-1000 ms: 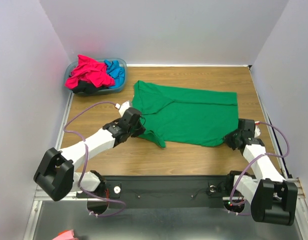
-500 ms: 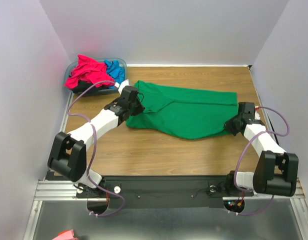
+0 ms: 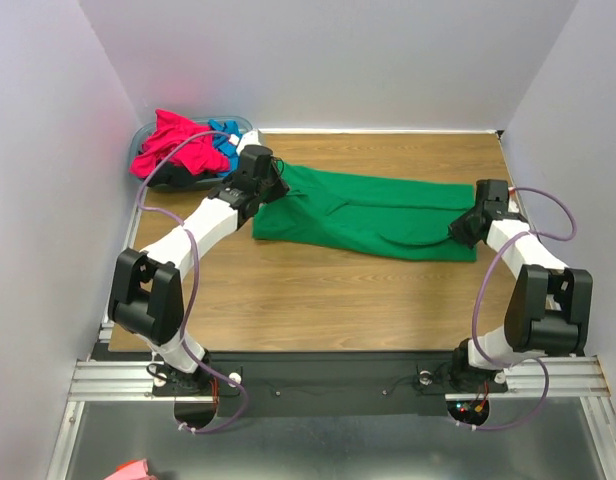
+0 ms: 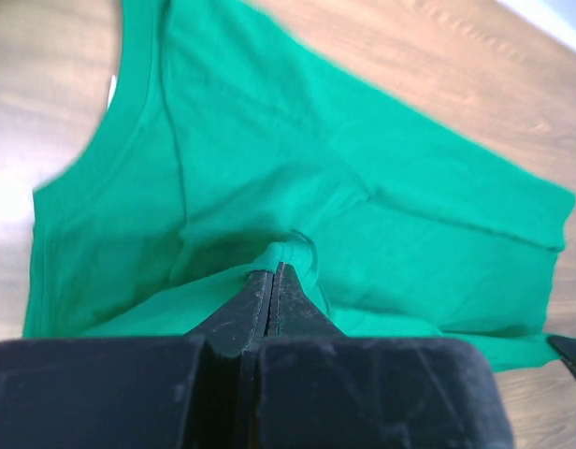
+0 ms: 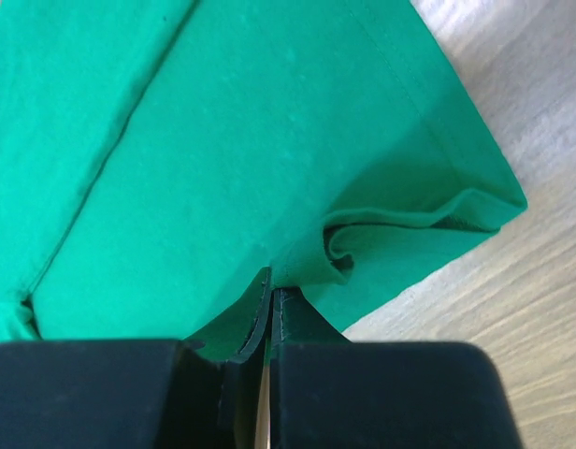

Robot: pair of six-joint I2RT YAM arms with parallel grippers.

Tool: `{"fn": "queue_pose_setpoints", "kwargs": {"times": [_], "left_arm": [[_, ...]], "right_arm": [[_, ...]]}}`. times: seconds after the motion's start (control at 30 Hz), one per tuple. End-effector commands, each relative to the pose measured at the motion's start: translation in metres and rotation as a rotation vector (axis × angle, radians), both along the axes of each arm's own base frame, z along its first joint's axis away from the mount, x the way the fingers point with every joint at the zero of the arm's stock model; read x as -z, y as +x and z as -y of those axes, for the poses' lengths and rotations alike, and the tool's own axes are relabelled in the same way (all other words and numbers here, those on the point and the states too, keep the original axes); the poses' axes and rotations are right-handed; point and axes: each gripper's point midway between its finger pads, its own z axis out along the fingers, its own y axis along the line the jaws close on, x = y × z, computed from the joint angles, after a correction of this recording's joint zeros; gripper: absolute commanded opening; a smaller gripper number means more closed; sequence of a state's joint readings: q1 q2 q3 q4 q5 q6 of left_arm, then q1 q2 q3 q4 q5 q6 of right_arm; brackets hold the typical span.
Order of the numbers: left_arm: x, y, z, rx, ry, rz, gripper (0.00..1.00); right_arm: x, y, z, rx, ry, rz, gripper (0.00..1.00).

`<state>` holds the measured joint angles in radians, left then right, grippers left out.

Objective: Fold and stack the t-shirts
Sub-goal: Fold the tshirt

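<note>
The bright green t-shirt (image 3: pixel 363 212) lies folded lengthwise across the back half of the table, its near edge doubled over toward the back. My left gripper (image 3: pixel 269 190) is shut on the shirt's left end near the collar; the left wrist view shows cloth (image 4: pixel 297 168) pinched at the fingertips (image 4: pixel 275 269). My right gripper (image 3: pixel 460 226) is shut on the shirt's right end; the right wrist view shows a fold of the hem (image 5: pixel 363 238) held at its tips (image 5: pixel 272 281). Magenta-pink (image 3: pixel 178 145), bright blue (image 3: pixel 226 140) and black (image 3: pixel 173 178) shirts lie heaped at the back left.
The heaped shirts sit in a translucent blue basin (image 3: pixel 148 135) in the back left corner, close to my left arm. Grey walls enclose the table on three sides. Bare wood (image 3: pixel 338 300) lies in front of the green shirt.
Both grippers have moved toward the back, carrying the green shirt's near edge over the rest. The shirt has gone from spread out to a narrow folded band.
</note>
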<state>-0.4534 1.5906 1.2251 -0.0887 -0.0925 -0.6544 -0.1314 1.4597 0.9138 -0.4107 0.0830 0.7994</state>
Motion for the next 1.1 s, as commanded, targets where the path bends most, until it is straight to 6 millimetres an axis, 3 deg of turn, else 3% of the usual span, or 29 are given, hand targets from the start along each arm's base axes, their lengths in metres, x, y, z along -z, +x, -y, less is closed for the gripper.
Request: {"fn": "queue_pose_setpoints", "kwargs": {"times": [0.0,0.3,0.5,0.6,0.77,0.8,0.83,0.87,0.9,0.97,1.07], "left_arm": [[-0.038,0.024,0.002,0.028,-0.002,0.137,0.0],[-0.025,0.058,-0.011,0.04,0.001,0.151,0.0],[-0.016,0.075,-0.009,0.089,-0.009,0.159,0.0],[-0.01,0.086,-0.012,0.088,-0.02,0.156,0.0],[0.018,0.106,-0.026,0.055,-0.029,0.094,0.0],[0.014,0.113,-0.027,0.05,-0.034,0.105,0.0],[0.029,0.116,-0.028,0.053,-0.026,0.068,0.14],[0.023,0.125,-0.031,0.048,-0.024,0.08,0.25],[0.026,0.128,-0.031,0.052,-0.022,0.07,0.4],[0.046,0.13,-0.031,0.063,-0.021,0.005,0.85],[0.035,0.133,-0.028,0.08,-0.037,0.024,0.93]], "right_arm": [[-0.016,0.017,0.011,0.009,-0.048,0.046,0.0],[-0.015,0.035,0.019,0.025,-0.071,0.037,0.0],[-0.016,0.054,0.024,0.028,-0.081,0.039,0.01],[-0.006,0.06,0.025,0.027,-0.08,0.014,0.02],[0.005,0.077,0.027,0.026,-0.077,-0.005,0.06],[0.006,0.08,0.028,0.009,-0.084,-0.008,0.09],[0.009,0.087,0.029,0.006,-0.088,-0.013,0.11],[0.008,0.091,0.03,0.0,-0.096,-0.012,0.15],[0.009,0.093,0.031,-0.013,-0.107,-0.014,0.29],[0.003,0.098,0.032,-0.025,-0.116,-0.003,0.48],[-0.016,0.102,0.032,-0.046,-0.129,0.038,0.77]]}}
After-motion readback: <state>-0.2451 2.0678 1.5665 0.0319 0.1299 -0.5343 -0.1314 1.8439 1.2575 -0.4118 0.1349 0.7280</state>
